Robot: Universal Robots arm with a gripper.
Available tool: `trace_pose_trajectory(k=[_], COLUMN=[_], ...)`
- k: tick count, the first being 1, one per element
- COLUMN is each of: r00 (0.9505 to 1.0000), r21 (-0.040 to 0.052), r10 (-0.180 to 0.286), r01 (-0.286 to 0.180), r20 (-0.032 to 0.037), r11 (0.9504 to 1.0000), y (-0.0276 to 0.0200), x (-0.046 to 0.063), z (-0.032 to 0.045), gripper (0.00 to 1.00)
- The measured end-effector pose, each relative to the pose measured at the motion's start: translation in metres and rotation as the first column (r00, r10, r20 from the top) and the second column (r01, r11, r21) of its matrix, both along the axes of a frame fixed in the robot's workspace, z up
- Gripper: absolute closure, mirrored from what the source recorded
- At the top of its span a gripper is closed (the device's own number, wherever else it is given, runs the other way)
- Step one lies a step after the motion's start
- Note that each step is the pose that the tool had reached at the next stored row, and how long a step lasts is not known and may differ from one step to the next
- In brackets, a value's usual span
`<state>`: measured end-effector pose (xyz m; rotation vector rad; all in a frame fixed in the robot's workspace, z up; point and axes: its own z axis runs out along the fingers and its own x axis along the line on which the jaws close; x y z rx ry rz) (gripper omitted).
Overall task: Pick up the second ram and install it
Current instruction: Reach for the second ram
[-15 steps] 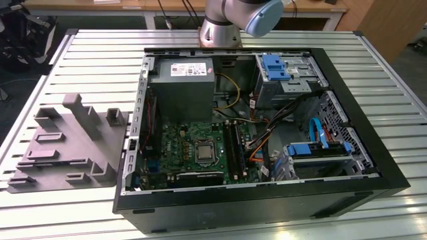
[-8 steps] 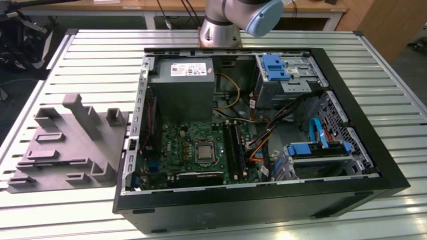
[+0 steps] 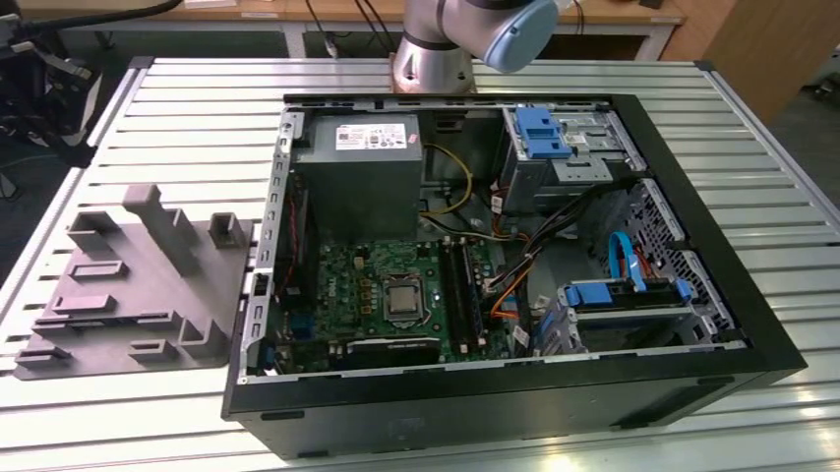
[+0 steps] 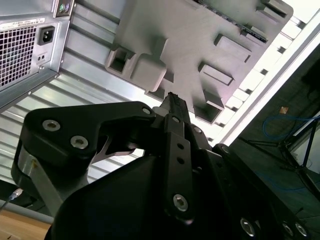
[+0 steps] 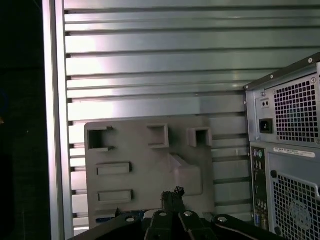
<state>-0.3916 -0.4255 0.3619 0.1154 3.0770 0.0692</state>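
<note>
First wrist view: black two-finger tool closed narrow, pads together with nothing seen between, hanging over flat grey moulded plastic holder tray on slatted aluminium table, just beside rear panel of black open-sided computer case. Step in hand, by judgement: approach for pick-up, nothing grasped yet. Second ram, long thin blue circuit-board strip, apparently that blue sliver on the tray, apart from the case, mostly hidden behind the tool. Grasp calling for parted pads squared across the strip. Other tray pockets bare grey; inside the case, green motherboard, grey power supply, blue plastic drive brackets
</note>
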Motion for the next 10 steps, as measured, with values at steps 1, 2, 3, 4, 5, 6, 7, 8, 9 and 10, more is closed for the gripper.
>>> trace_pose_trajectory(k=[1,2,3,4,5,6,7,8,9,10], r00=[1.0000,1.0000,1.0000,1.0000,1.0000,1.0000,1.0000,1.0000,1.0000,1.0000], r21=[0.0001,0.0000,-0.0001,-0.0001,-0.0001,-0.0001,0.0000,-0.0001,-0.0001,-0.0002], r10=[0.000,0.000,0.000,0.000,0.000,0.000,0.000,0.000,0.000,0.000], r01=[0.000,0.000,0.000,0.000,0.000,0.000,0.000,0.000,0.000,0.000], r20=[0.0001,0.0001,0.0000,-0.0001,0.0000,0.0001,0.0002,0.0003,0.0002,0.0001], r11=[1.0000,1.0000,1.0000,1.0000,1.0000,1.0000,1.0000,1.0000,1.0000,1.0000], y=[-0.0002,-0.0007,-0.0009,-0.0012,-0.0016,-0.0019,-0.0021,-0.0024,-0.0028,-0.0032], x=[-0.0003,-0.0008,-0.0010,-0.0012,-0.0015,-0.0017,-0.0017,-0.0018,-0.0019,-0.0020], z=[-0.0009,-0.0023,-0.0029,-0.0035,-0.0043,-0.0050,-0.0059,-0.0067,-0.0075,-0.0083], gripper=[0.89,0.89,0.89,0.89,0.89,0.89,0.89,0.89,0.89,0.89])
